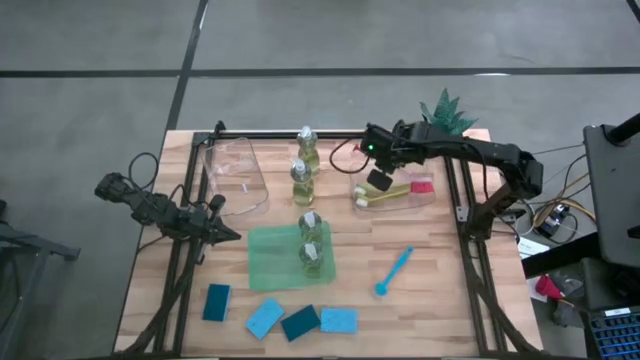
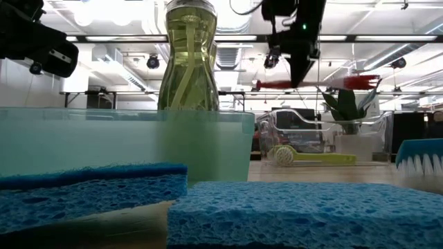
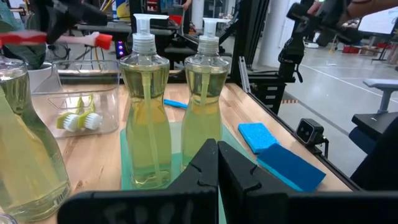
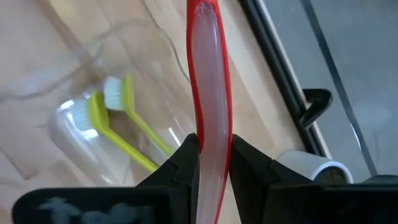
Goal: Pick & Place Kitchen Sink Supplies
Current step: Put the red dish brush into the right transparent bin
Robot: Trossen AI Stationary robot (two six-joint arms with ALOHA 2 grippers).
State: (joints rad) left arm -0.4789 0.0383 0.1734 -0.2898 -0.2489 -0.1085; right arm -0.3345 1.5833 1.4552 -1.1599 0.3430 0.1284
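From above we see the wooden table [image 1: 430,290] with the right gripper [image 1: 377,181] reaching over a clear bin [image 1: 395,196] near the far right edge, beside a potted plant [image 1: 446,112]. Its jaws are closed on a red brush [image 1: 421,186], whose head lies over the bin's right end, and yellow brushes [image 1: 385,195] lie in that bin. The left gripper [image 1: 222,233] waits at the left side of the table, jaws shut and empty, beside a second clear bin [image 1: 238,178]. Two bottles [image 1: 304,165] stand in the middle toward the far edge; two more [image 1: 311,245] stand in a green tray [image 1: 265,262]. A blue brush [image 1: 393,272] lies alone on the bare wood to the right of the tray, and four sponges [image 1: 280,319] lie in a row near the front edge.

From table height we see sponges filling the foreground, the tray wall behind them with a bottle rising above it, and the red brush held level in the air above the yellow brushes in their bin.

Through the left wrist camera we see the closed jaws pointing at two bottles in the tray, with two sponges on the wood beyond.

Through the right wrist camera we see the red handle pinched between the jaws, above the bin with the yellow brushes.
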